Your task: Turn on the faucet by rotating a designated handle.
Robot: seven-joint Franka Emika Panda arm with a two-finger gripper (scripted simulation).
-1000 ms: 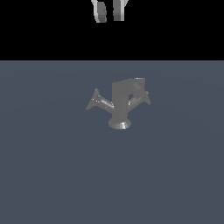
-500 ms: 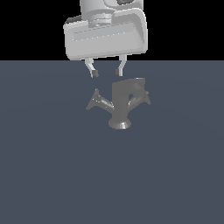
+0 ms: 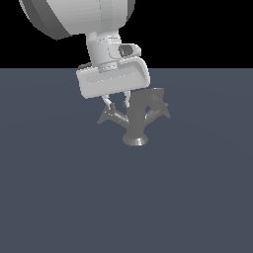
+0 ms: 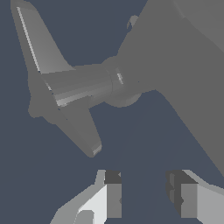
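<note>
The dull-grey faucet [image 3: 135, 129] stands on its flared round base, with the blocky spout [image 3: 154, 99] toward the exterior view's right. The handle [image 3: 106, 116], a slim arm with a triangular tip, branches toward the exterior view's left. My gripper [image 3: 117, 103] is open and empty, with its fingertips [image 3: 106, 103] just above the handle's arm, close to the faucet's body. In the wrist view the handle [image 4: 70, 85] and the faucet's body [image 4: 183, 65] fill the frame. Both fingers [image 4: 113, 194] of the gripper [image 4: 146, 194] stand apart with nothing between them.
The faucet stands on a flat blue-grey floor [image 3: 59, 197]. My arm's large white link [image 3: 74, 15] hangs over the scene from the upper part of the exterior view. The background beyond the floor is black.
My gripper has come down from the top edge of the exterior view to just above the handle. The faucet and handle have not moved.
</note>
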